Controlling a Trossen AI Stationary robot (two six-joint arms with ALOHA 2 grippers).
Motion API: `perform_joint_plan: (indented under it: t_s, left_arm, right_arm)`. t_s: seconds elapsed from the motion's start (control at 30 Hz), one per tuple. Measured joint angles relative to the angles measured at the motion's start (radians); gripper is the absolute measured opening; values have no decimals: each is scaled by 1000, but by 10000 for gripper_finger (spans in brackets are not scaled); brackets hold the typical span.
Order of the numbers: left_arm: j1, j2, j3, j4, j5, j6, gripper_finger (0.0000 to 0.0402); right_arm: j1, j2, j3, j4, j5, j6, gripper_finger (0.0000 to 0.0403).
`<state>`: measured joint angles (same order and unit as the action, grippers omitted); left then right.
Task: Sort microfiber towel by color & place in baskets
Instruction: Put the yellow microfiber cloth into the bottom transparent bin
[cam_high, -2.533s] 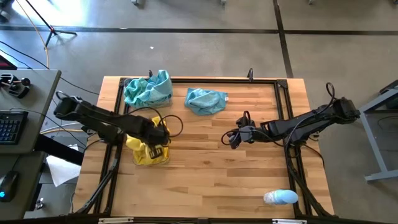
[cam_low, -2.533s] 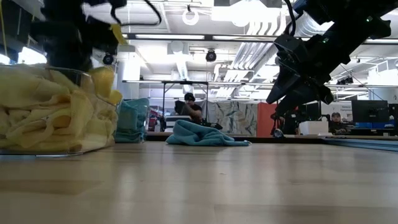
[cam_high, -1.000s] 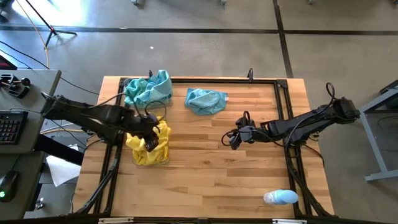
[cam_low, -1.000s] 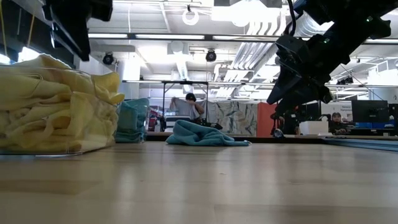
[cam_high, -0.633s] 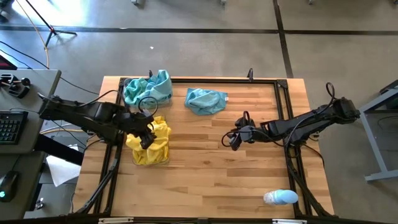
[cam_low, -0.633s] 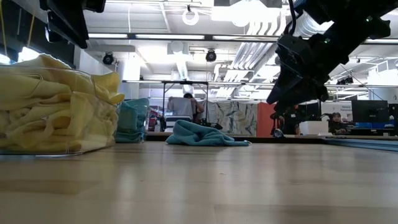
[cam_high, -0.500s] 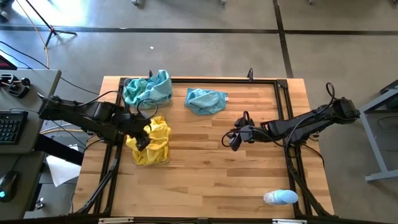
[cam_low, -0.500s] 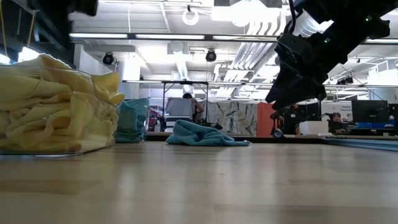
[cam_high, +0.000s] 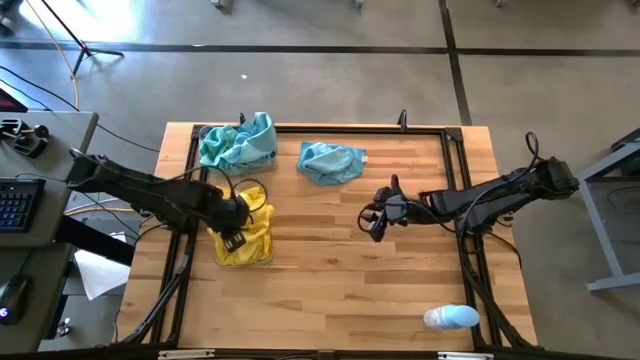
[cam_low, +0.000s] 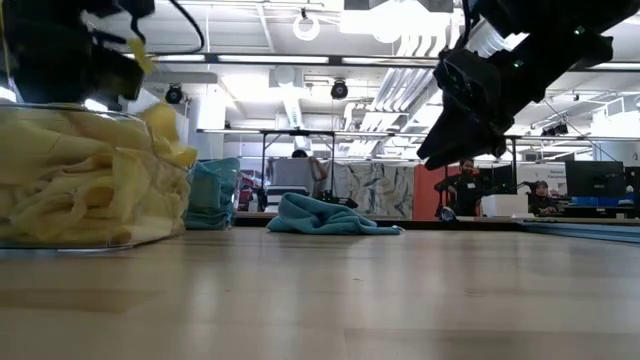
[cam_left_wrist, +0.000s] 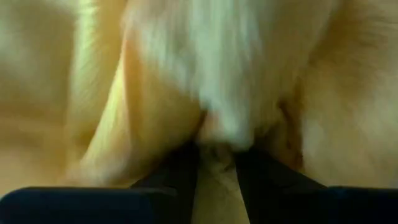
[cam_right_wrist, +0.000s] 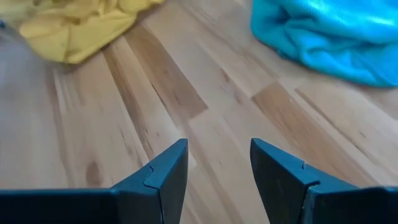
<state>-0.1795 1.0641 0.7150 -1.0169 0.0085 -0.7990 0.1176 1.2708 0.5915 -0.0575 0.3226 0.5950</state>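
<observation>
Yellow microfiber towels (cam_high: 246, 232) fill the basket (cam_low: 150, 180) near the tabletop's (cam_high: 330, 290) left edge, and the left gripper (cam_high: 232, 218) is pushed down into them, its fingers (cam_left_wrist: 180, 171) nearly closed and pinching a fold of yellow cloth. Teal towels (cam_high: 238, 143) sit in the far left corner's basket; one loose teal towel (cam_high: 332, 161) lies near the far edge. The right gripper (cam_high: 376, 222) hovers mid-table, open and empty.
</observation>
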Motion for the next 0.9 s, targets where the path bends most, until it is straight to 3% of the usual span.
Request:
perform_joint_plan:
  t_s: [0.17, 0.43, 0.57, 0.73, 0.9]
  left_arm:
    - [0, 54, -64, 89, 27, 37, 97]
    - [3, 82, -60, 78, 28, 74, 97]
    - [3, 61, -8, 44, 17, 101, 97]
    - [3, 34, 96, -48, -69, 154, 97]
    - [3, 10, 172, -55, -118, 254, 97]
  right_arm:
    - [-34, 0, 0, 77, -10, -32, 169]
    - [-134, 0, 7, 223, -8, -23, 169]
    - [-170, 0, 56, 218, -1, -60, 169]
    - [-198, 9, 137, 202, 61, -115, 169]
    - [-227, 101, 269, 109, 62, -161, 169]
